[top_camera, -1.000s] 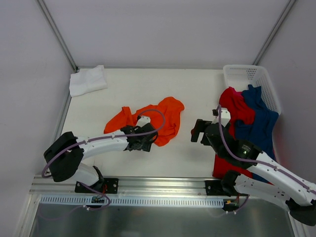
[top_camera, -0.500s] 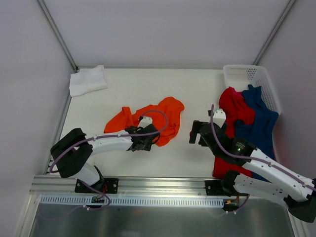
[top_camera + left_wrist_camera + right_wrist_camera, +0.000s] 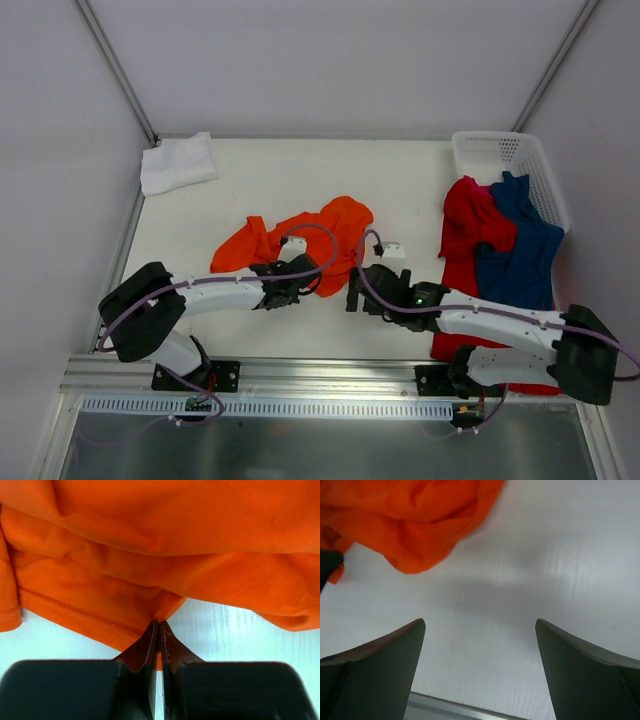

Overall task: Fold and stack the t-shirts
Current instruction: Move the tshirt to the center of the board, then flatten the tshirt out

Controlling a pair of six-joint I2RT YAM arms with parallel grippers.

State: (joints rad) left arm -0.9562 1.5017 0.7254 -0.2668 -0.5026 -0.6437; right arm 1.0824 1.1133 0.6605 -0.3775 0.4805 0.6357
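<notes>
Left gripper point(image 3: 159, 628) pinches the orange t-shirt point(image 3: 165, 545) by its hem. Right gripper point(image 3: 480, 626) gapes wide beside it. Red t-shirt point(image 3: 468, 215) and dark blue t-shirt point(image 3: 525, 255) overhang the basket point(image 3: 480, 150).

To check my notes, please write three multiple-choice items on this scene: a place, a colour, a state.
1. Where lies the white t-shirt? A) far left corner of the table B) near right corner C) centre
2. The left end effector pinches which colour? A) red B) orange C) blue
3. The right end effector is A) open, empty B) shut on cloth C) shut, empty

1 A: the top view shows it there.
2 B: the orange t-shirt hem sits between its shut pads.
3 A: its fingers stand apart over bare table.
</notes>
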